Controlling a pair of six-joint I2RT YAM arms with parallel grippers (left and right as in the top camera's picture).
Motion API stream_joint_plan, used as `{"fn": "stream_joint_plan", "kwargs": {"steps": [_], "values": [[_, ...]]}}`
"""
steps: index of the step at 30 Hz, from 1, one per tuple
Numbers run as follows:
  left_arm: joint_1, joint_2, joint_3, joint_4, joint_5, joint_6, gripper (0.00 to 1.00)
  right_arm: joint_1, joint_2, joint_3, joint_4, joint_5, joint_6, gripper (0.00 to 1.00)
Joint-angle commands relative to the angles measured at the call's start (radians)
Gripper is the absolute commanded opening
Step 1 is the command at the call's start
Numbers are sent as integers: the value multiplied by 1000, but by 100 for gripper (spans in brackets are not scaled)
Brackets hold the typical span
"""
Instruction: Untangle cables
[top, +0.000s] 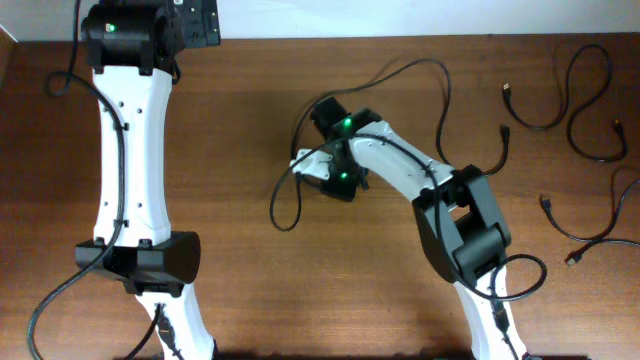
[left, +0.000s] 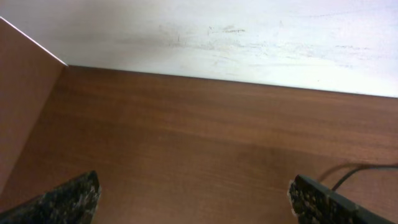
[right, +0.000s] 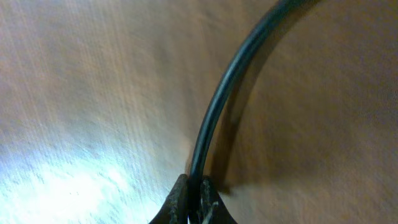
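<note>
A long thin black cable (top: 421, 64) lies across the middle of the wooden table. My right gripper (top: 312, 165) is shut on this cable. In the right wrist view the cable (right: 217, 106) rises in a curve from between the closed fingertips (right: 194, 194), just above the table. Several separate black cables lie at the far right, one at the back (top: 560, 95) and one further forward (top: 600, 225). My left gripper (left: 193, 199) is open and empty, far from the cables at the back left corner (top: 197, 25).
The white back wall (left: 249, 37) and a side board (left: 25, 106) stand close in front of the left gripper. A dark cord (left: 364, 168) shows by its right finger. The arm bases (top: 150, 265) stand at the front with thick black cables.
</note>
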Motion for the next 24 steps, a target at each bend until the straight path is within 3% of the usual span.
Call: {"fn": "stream_joint_plan", "kwargs": {"steps": [1, 3, 6, 17, 22, 23, 24], "values": [[8, -1, 14, -3, -14, 16, 99, -123, -10, 224, -67, 12, 164, 4], [8, 0, 12, -3, -14, 16, 99, -199, -10, 374, -111, 13, 223, 4], [8, 0, 11, -8, -14, 16, 99, -302, -10, 418, -145, 16, 238, 4], [8, 0, 11, -14, -14, 16, 99, -616, -8, 261, -152, 12, 245, 4], [8, 0, 11, -10, -14, 16, 99, -598, 2, 127, -116, -56, 245, 4], [8, 0, 11, -10, -14, 16, 99, -585, 1, 126, -117, -56, 245, 79], [8, 0, 11, -12, -14, 16, 99, -581, 2, 126, -118, -56, 245, 91]]}}
